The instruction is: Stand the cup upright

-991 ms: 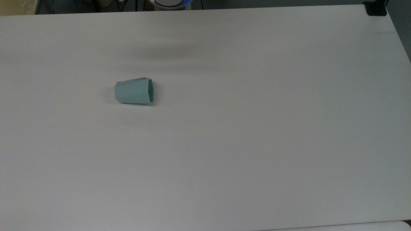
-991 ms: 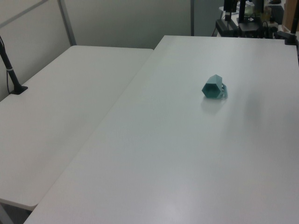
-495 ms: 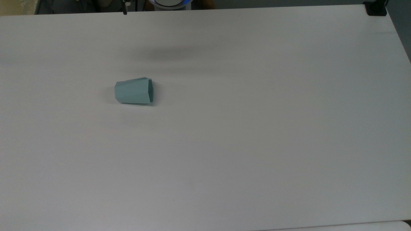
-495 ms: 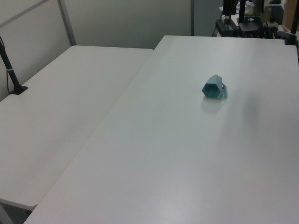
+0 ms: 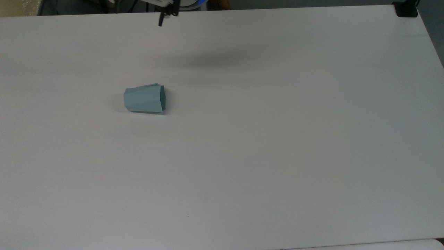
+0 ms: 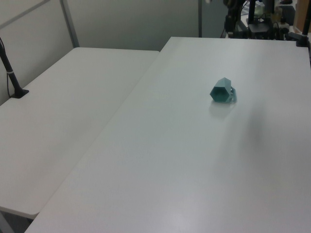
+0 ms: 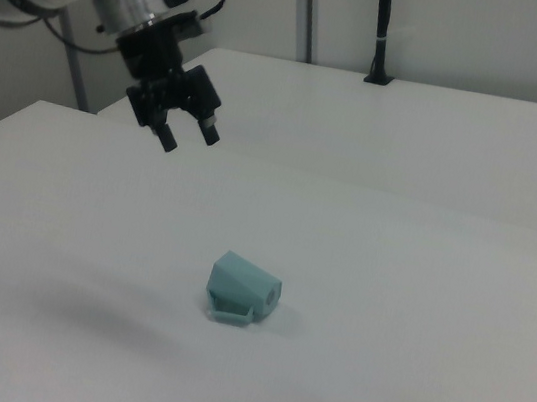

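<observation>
I see the cup [image 5: 144, 99] lying on its side on the white tabletop [image 5: 277, 139], not upright. In the top view its wider open mouth faces the top view's right and its narrower base the top view's left. It sits in the far-left quarter of the surface as the top view shows it, well in from every edge. In the left view the cup [image 6: 222, 91] shows me its open mouth, with the small handle against the tabletop on the left view's right side. In the right view the cup [image 7: 243, 289] rests with the handle low at the front, touching the surface.

I have the gripper [image 7: 186, 132] hanging in the air above the tabletop's far edge, well apart from the cup and not touching anything. In the right view its two black fingers [image 7: 168, 138] point downward with a clear gap between them, so I read it as spread fairly wide and holding nothing. In the top view just a dark tip of the gripper [image 5: 165, 15] shows at the far edge of the tabletop, near the middle of that edge.

Bare white surface lies on all sides of the cup. A second white table [image 6: 63, 121] butts against the tabletop's long side on the left view's left. A black clamp [image 5: 406, 9] sits at the far corner on the top view's right, well away from the cup.
</observation>
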